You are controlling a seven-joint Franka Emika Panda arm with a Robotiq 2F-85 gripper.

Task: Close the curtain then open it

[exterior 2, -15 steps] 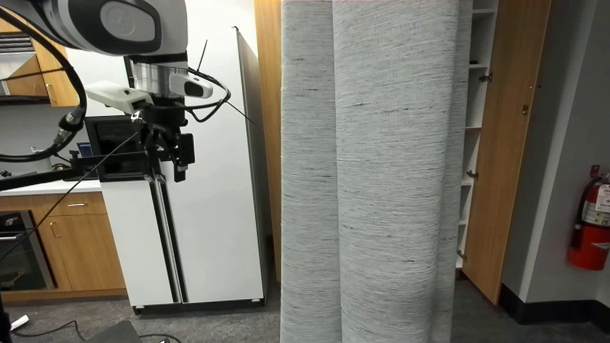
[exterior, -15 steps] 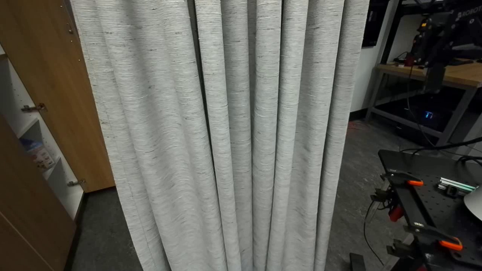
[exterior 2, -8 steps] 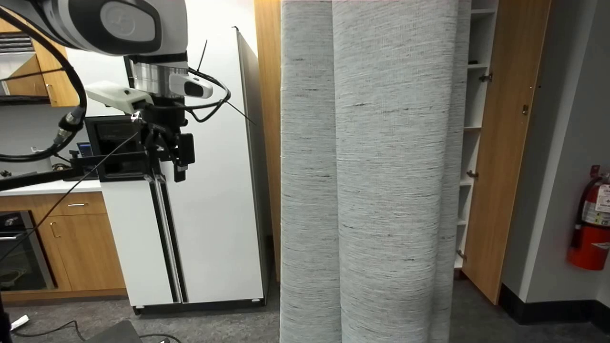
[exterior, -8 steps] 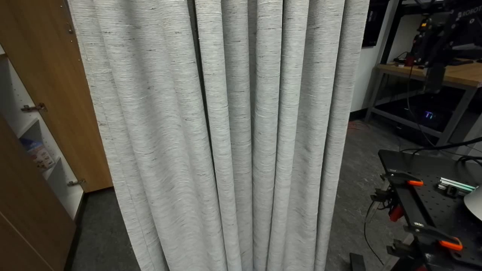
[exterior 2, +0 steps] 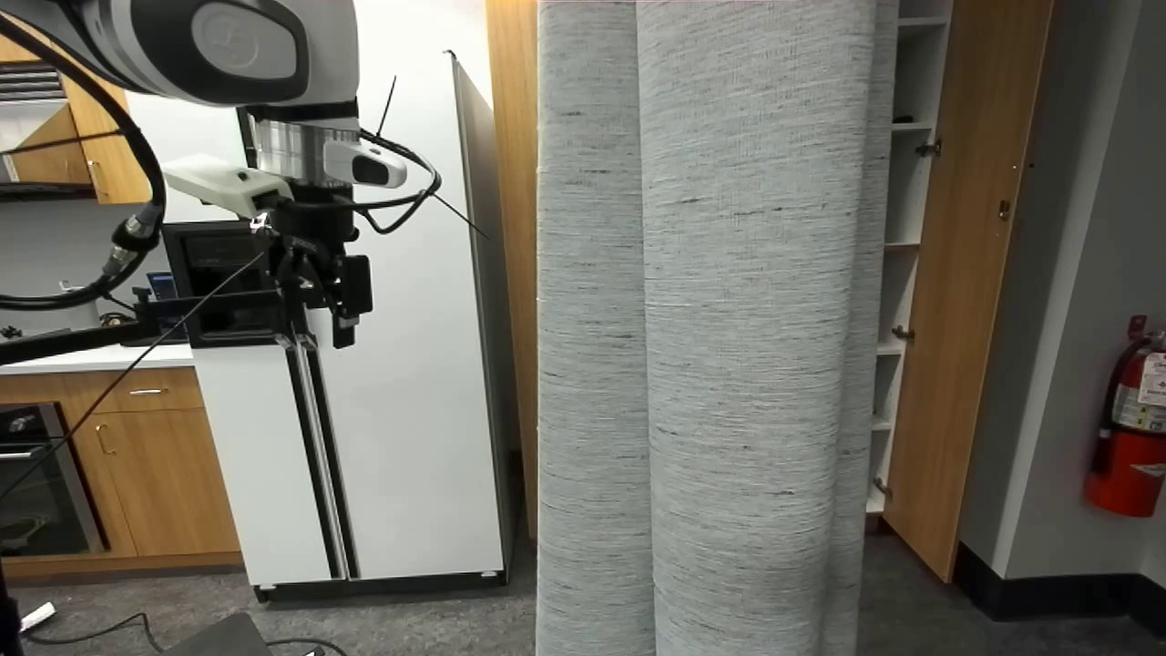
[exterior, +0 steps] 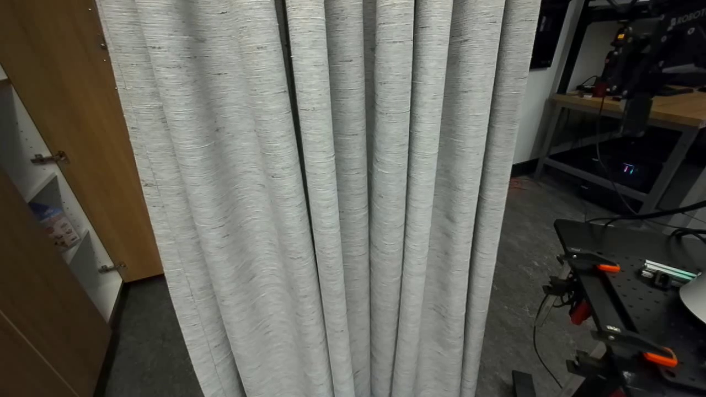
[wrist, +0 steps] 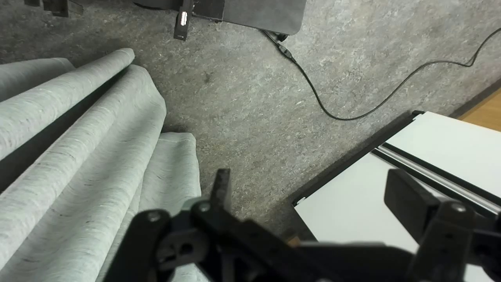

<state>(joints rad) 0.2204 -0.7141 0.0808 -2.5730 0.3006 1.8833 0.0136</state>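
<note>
The curtain (exterior: 386,193) is a large light grey drape with deep vertical folds, hanging bunched in the middle of an exterior view. It also shows in an exterior view (exterior 2: 747,319), right of the arm, and at the left of the wrist view (wrist: 98,176), where its hem is near the floor. My gripper (exterior 2: 344,314) points down left of the curtain, apart from it, in front of the white fridge. In the wrist view the gripper (wrist: 310,174) has its fingers wide apart with nothing between them; the curtain lies beyond the left finger.
The white fridge (exterior 2: 410,456) stands behind the arm. A wooden cabinet door (exterior 2: 966,319) stands open behind the curtain. A red fire extinguisher (exterior 2: 1125,446) hangs at far right. A black table (exterior: 645,309) with orange-handled clamps stands beside the curtain. A black cable (wrist: 352,118) lies on the floor.
The curtain has swayed very slightly; its loose edge has shifted a little left in both exterior views. The arm and gripper have not visibly moved.
</note>
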